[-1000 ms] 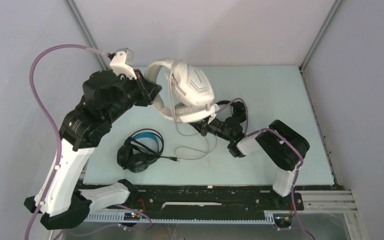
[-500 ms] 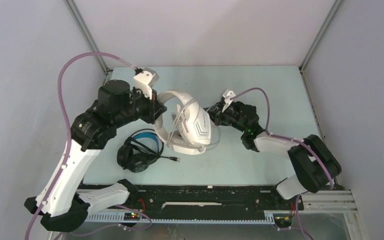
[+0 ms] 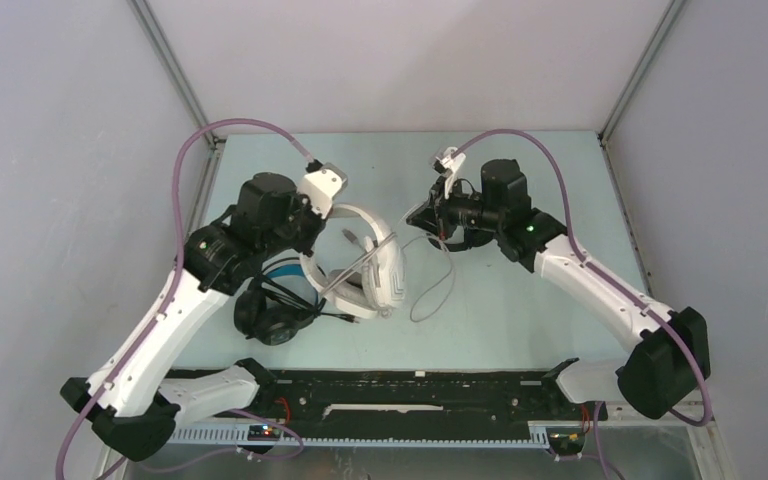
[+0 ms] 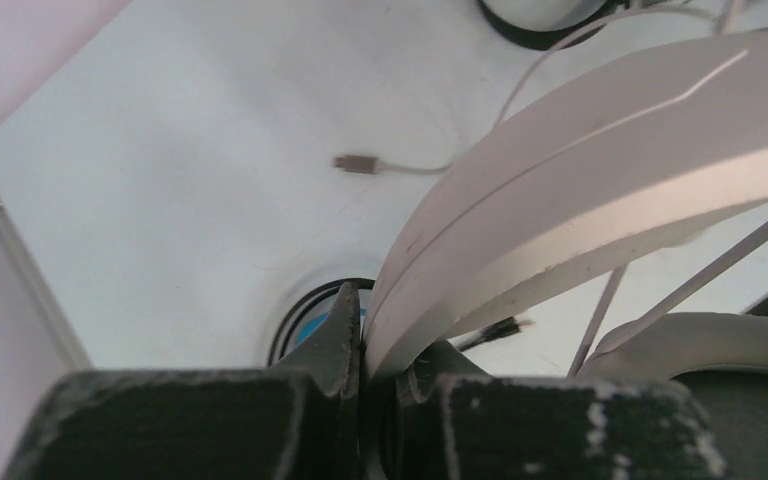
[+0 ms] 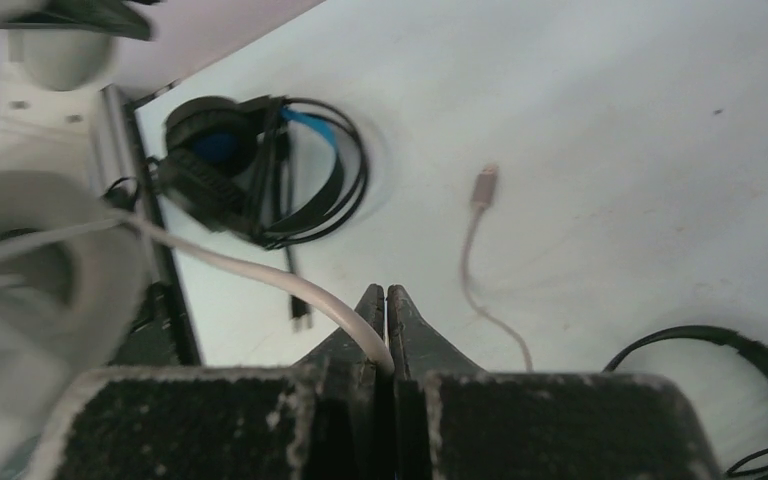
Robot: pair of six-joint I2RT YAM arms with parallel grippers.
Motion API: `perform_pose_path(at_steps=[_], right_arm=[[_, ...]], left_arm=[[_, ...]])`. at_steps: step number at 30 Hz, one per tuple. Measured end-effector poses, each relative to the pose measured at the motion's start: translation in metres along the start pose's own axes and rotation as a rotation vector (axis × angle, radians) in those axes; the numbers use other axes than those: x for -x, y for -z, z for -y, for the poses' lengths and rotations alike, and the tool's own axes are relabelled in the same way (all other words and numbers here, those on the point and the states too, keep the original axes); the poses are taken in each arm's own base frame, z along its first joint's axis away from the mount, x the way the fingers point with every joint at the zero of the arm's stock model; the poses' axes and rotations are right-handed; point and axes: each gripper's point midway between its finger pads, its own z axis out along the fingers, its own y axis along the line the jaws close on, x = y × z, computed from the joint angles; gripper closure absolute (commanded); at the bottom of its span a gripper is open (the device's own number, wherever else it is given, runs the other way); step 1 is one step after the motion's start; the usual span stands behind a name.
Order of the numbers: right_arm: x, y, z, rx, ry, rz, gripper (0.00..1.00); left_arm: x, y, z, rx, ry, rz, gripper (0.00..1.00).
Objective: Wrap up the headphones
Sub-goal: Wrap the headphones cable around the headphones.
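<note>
My left gripper (image 3: 312,232) is shut on the headband of the bulky white headphones (image 3: 372,268) and holds them tilted well above the table; the band fills the left wrist view (image 4: 600,160) between my jaws (image 4: 380,330). My right gripper (image 3: 422,215) is shut on their grey cable (image 5: 260,275), which runs taut to the white earcup (image 5: 30,260). The cable's loose end loops on the table (image 3: 438,285) and ends in a plug (image 5: 484,186). The black headphones with the blue headband (image 3: 275,305) lie at the front left. A thin black pair (image 5: 750,365) lies under my right arm.
The light table (image 3: 560,180) is walled by grey panels on three sides. A black rail (image 3: 410,385) with the arm bases runs along the near edge. The black pair's jack plug (image 3: 352,319) lies beside the white earcups.
My left arm has brought the white headphones down and nearer, from the back of the table to beside the black pair. My right gripper has moved back and away with the cable.
</note>
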Motion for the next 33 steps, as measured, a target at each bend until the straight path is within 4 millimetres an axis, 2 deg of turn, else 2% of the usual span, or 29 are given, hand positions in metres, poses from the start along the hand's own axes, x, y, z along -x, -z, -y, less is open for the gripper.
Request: perform_pose_path(at_steps=[7, 13, 18, 24, 27, 29, 33], right_arm=[[-0.002, 0.021, -0.036, 0.122, -0.122, -0.155, 1.0], [-0.013, 0.032, -0.053, 0.173, -0.216, -0.232, 1.0], [-0.013, 0.036, -0.064, 0.221, -0.267, -0.243, 1.0], [-0.002, 0.04, -0.072, 0.243, -0.318, -0.22, 1.0], [0.002, 0.042, -0.076, 0.262, -0.341, -0.213, 0.94], [0.006, 0.042, -0.08, 0.283, -0.359, -0.208, 0.94], [0.024, 0.04, -0.089, 0.338, -0.387, -0.152, 0.94]], left_arm=[[-0.002, -0.02, -0.014, 0.092, -0.127, -0.033, 1.0], [0.002, -0.025, -0.028, 0.187, -0.21, -0.029, 1.0], [0.006, -0.033, -0.032, 0.235, -0.267, -0.035, 1.0], [0.017, -0.037, -0.037, 0.287, -0.317, -0.004, 1.0], [0.023, -0.037, -0.04, 0.312, -0.326, 0.013, 1.0], [0.027, -0.036, -0.044, 0.337, -0.328, 0.023, 1.0], [0.028, -0.035, -0.052, 0.393, -0.322, 0.025, 1.0]])
